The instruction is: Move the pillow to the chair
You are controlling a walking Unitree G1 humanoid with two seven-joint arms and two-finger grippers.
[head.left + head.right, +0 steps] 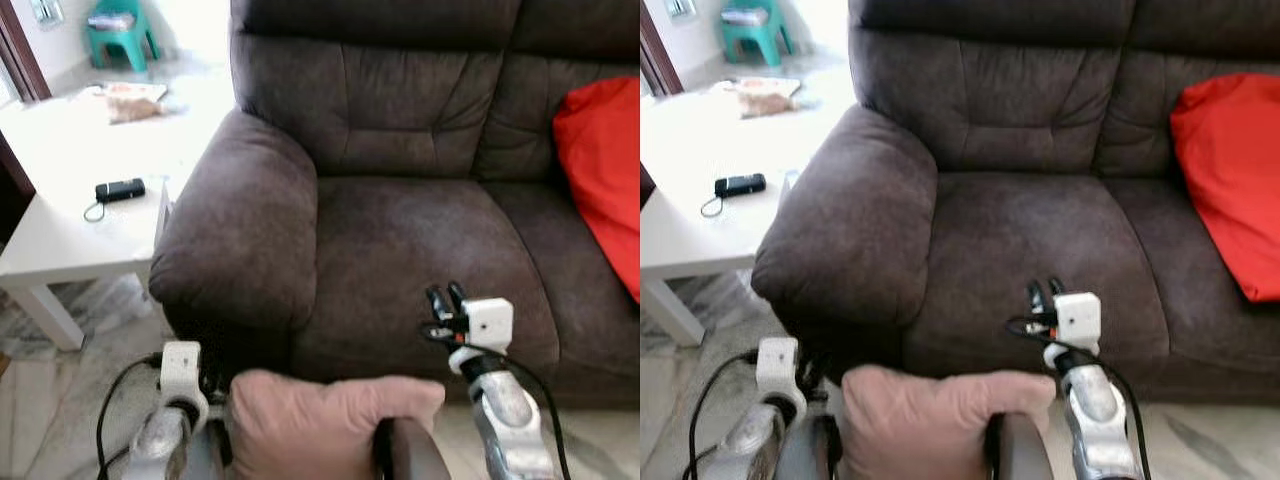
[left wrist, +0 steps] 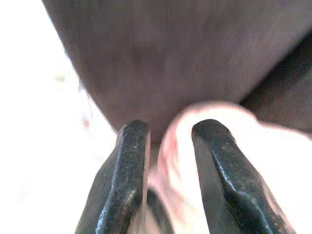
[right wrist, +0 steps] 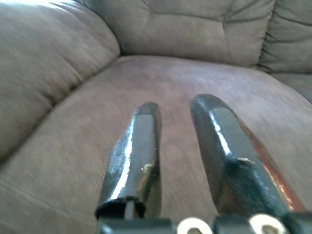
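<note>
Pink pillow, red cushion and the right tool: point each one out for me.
pink pillow (image 1: 320, 420): left eye view, middle of its top face.
red cushion (image 1: 1230, 180): right eye view, centre of its front.
right tool (image 3: 178, 146): right wrist view, midway between its fingertips.

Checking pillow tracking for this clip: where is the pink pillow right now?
The pink pillow sits low and central in the eye views, between the robot's arms, just before the brown sofa front edge.

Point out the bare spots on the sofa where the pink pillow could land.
The left seat cushion is bare between the armrest and the seat seam, ahead of the right tool. The next seat is crowded by the red pillow. The pink pillow sits low between the arms, pinched by the left tool.
</note>
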